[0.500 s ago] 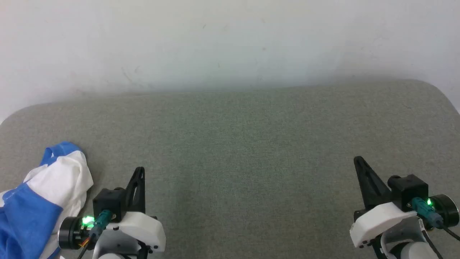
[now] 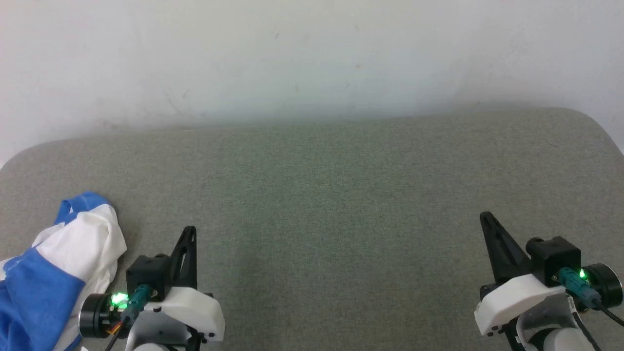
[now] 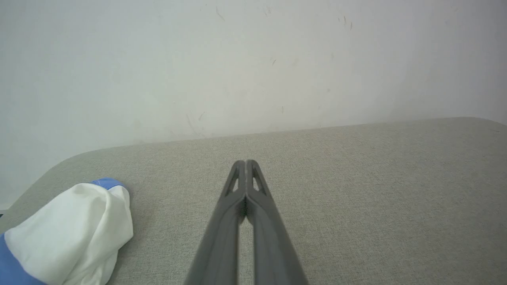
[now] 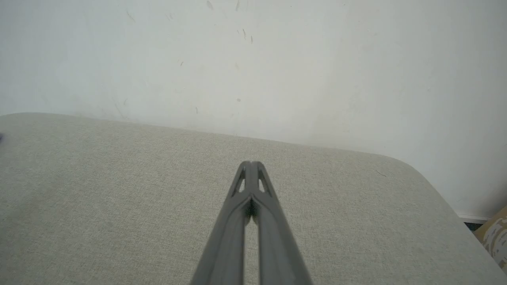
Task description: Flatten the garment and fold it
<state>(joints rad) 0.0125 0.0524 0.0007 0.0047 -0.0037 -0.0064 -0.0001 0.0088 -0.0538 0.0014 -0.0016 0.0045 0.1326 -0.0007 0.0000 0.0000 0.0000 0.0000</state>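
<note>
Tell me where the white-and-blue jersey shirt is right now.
The crumpled white-and-blue jersey shirt lies bunched at the lower left of the head view, at the left end of the grey fabric surface, just left of the left gripper.

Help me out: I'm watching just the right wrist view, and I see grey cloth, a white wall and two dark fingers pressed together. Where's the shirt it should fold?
Observer: The garment lies bunched at the left edge of the padded surface, on the robot's near side, partly cut off by the head view's edge.
Operator: Is the other claw holding it?
Observer: No. The left gripper is shut on nothing, with bare surface between its fingers and the cloth.
Operator: What does the shirt look like?
Observer: White body, a blue sleeve, and a blue band looping out at its far end.
</note>
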